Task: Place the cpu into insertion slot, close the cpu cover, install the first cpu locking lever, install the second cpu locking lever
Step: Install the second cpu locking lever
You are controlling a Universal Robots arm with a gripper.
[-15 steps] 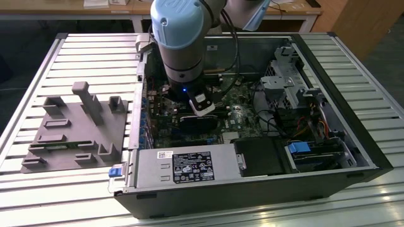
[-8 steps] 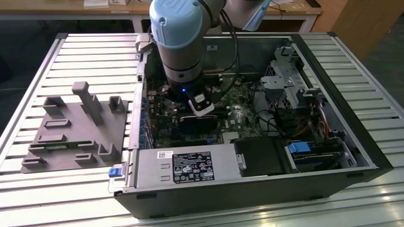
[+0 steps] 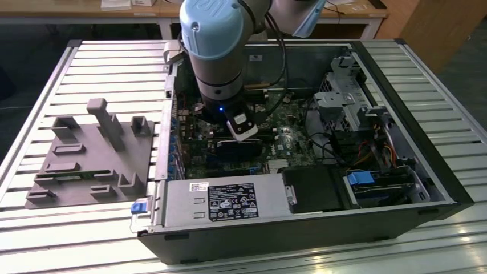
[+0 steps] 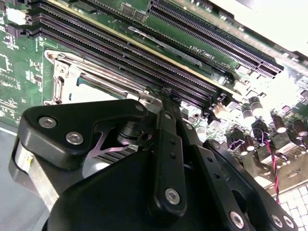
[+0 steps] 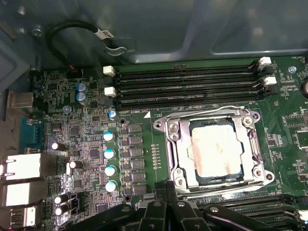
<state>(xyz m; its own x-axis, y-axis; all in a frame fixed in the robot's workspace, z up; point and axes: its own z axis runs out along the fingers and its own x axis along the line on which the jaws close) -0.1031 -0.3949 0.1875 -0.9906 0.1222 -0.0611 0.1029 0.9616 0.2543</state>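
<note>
CPU [image 5: 215, 153] sits in the insertion slot [image 5: 175, 179] under the closed cpu cover [image 5: 176, 144], just beside the gripper [image 4: 166, 96], whose fingers are clenched together.

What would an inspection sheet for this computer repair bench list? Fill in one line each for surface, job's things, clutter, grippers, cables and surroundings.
Surface: ribbed metal table carrying an open computer case.
Job's things: chip lies flat in its socket; the silvery cover frame lies flat around it.
Clutter: grey block of holders on the table at the exterior view's left.
Grippers: gripper sits low over the green board, close to the socket; shut, holding nothing.
Cables: black looped cable by the case wall; red wire near the capacitors.
Surroundings: wooden desks behind the table.
</note>
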